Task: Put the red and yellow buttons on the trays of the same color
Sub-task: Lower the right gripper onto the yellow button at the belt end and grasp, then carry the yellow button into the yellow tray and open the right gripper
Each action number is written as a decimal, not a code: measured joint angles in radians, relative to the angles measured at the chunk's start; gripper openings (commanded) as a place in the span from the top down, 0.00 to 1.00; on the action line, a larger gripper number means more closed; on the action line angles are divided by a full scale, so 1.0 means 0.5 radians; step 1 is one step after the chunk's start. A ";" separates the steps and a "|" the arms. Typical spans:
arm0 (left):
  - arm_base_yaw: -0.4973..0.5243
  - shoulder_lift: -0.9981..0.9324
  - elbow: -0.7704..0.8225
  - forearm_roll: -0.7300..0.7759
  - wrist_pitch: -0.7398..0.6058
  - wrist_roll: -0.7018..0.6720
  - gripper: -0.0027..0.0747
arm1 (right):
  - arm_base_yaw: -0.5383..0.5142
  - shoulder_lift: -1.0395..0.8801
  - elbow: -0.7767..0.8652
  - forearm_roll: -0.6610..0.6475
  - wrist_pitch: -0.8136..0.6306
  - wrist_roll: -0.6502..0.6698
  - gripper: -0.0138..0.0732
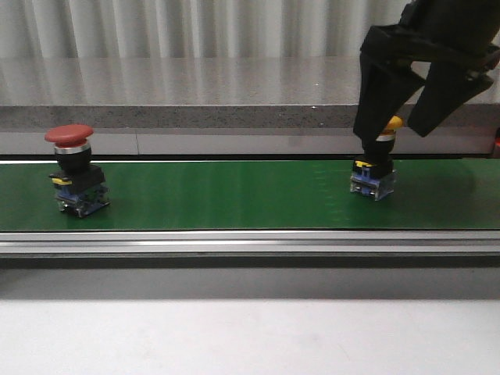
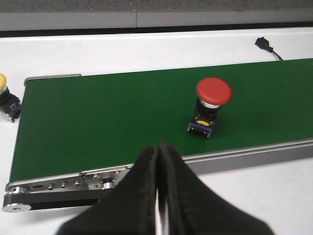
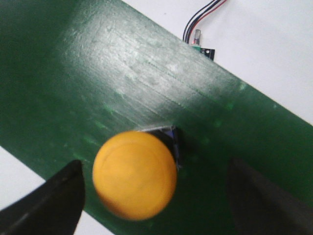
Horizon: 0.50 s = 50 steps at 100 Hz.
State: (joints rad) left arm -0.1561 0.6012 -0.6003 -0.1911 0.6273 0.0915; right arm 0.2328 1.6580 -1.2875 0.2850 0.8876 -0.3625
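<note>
A red button [image 1: 70, 168] with a mushroom cap stands upright at the left of the green belt [image 1: 226, 195]; it shows in the left wrist view too, as the red button [image 2: 212, 100]. A yellow button [image 1: 373, 176] stands at the belt's right. My right gripper [image 1: 391, 131] hangs open over it, one finger on each side of the cap, apart from it. From the right wrist, the yellow button [image 3: 135, 174] sits between the spread fingers of the right gripper [image 3: 159, 203]. My left gripper [image 2: 159, 147] is shut and empty, short of the belt's edge. The trays are out of view.
A second yellow-capped button [image 2: 6, 98] stands on the white table just off the belt's end. The belt has a metal side rail [image 1: 250, 242]. A black connector with cable [image 2: 266, 44] lies beyond the belt; wires [image 3: 200, 24] run by its edge.
</note>
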 measured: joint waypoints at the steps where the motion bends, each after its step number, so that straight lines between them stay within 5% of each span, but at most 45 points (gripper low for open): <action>1: 0.000 0.000 0.000 0.000 0.000 0.000 0.99 | 0.000 0.009 0.000 0.000 -0.008 -0.004 0.33; 21: 0.000 0.000 0.000 0.000 0.000 0.000 0.99 | 0.000 0.070 0.000 0.000 -0.052 -0.013 0.71; 50: 0.000 0.000 0.000 0.000 0.000 0.000 0.99 | -0.009 -0.081 0.048 0.000 -0.170 0.173 0.74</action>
State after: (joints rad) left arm -0.1561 0.6012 -0.6003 -0.1911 0.6273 0.0915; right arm 0.2282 1.6173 -1.2636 0.2850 0.8025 -0.2759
